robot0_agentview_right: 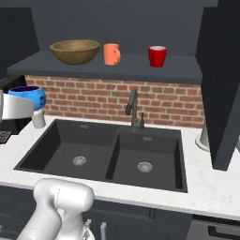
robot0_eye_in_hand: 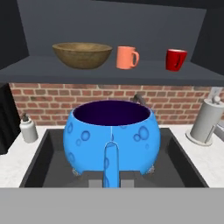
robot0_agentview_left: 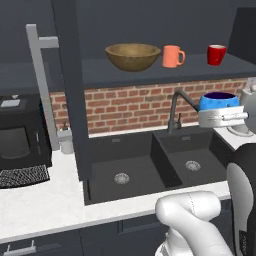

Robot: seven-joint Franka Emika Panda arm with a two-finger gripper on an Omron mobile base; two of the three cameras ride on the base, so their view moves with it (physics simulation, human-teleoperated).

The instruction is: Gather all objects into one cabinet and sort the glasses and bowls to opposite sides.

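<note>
My gripper (robot0_eye_in_hand: 111,180) is shut on the handle of the glossy blue mug (robot0_eye_in_hand: 112,140), holding it upright in the air over the sink. From the base views the blue mug (robot0_agentview_left: 219,101) (robot0_agentview_right: 27,95) hangs below the cabinet's shelf level, with the gripper (robot0_agentview_left: 214,114) (robot0_agentview_right: 22,105) at its side. The dark cabinet (robot0_agentview_left: 150,72) stands open. On its shelf sit the wooden bowl (robot0_agentview_left: 132,56) (robot0_eye_in_hand: 82,54) at the left, the orange mug (robot0_agentview_left: 172,56) (robot0_eye_in_hand: 126,57) beside it, and the red mug (robot0_agentview_left: 216,54) (robot0_eye_in_hand: 176,59) further right.
A black double sink (robot0_agentview_left: 150,167) with a dark faucet (robot0_agentview_left: 176,107) lies below, against a brick backsplash. The open cabinet door (robot0_agentview_left: 70,75) with its silver handle (robot0_agentview_left: 40,75) juts out at the left, another door (robot0_agentview_right: 222,84) at the right. A microwave (robot0_agentview_left: 20,135), a soap bottle (robot0_eye_in_hand: 28,129) and a paper towel holder (robot0_eye_in_hand: 204,120) stand on the counter.
</note>
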